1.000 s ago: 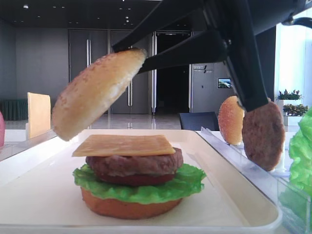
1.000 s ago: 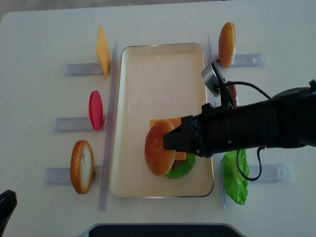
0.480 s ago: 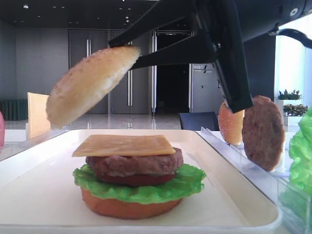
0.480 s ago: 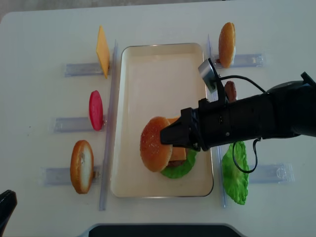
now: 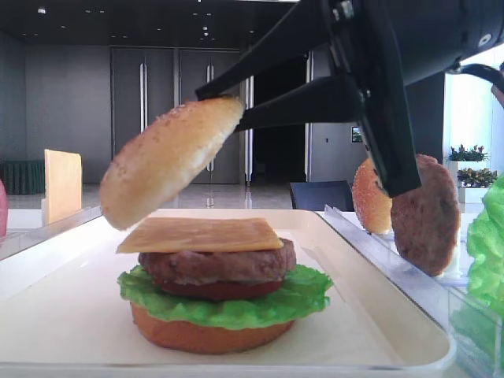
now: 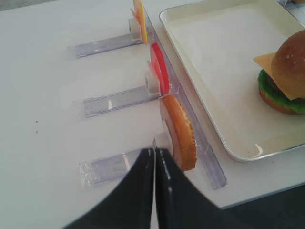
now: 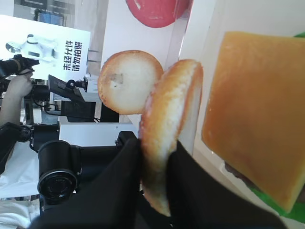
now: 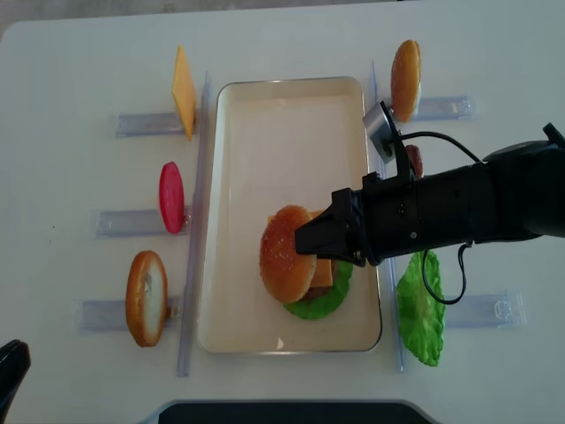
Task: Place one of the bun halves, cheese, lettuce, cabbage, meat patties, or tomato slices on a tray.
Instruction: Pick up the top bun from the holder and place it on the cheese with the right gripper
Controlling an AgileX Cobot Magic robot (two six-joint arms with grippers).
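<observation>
My right gripper [image 5: 223, 105] is shut on the edge of the domed sesame top bun [image 5: 169, 157], which hangs tilted just above the left part of a stack on the white tray [image 5: 55, 315]. From the top down the stack is a cheese slice [image 5: 201, 234], a meat patty [image 5: 216, 264], a thin tomato slice, ruffled lettuce [image 5: 236, 303] and a flat bottom bun. From above, the held bun [image 8: 284, 253] covers most of the stack on the tray [image 8: 282, 124]. My left gripper [image 6: 155, 151] is shut on nothing, over the table left of the tray.
Clear racks flank the tray. Those on the left hold a cheese slice [image 8: 183, 91], a red tomato slice [image 8: 171, 196] and a bun half [image 8: 146, 298]. Those on the right hold a bun half [image 8: 406, 79], a patty [image 8: 413, 161] and a lettuce leaf [image 8: 419, 309].
The right gripper carried the top bun left and up, then back to the right and lower, closer over the cheese. The left gripper has not moved.
</observation>
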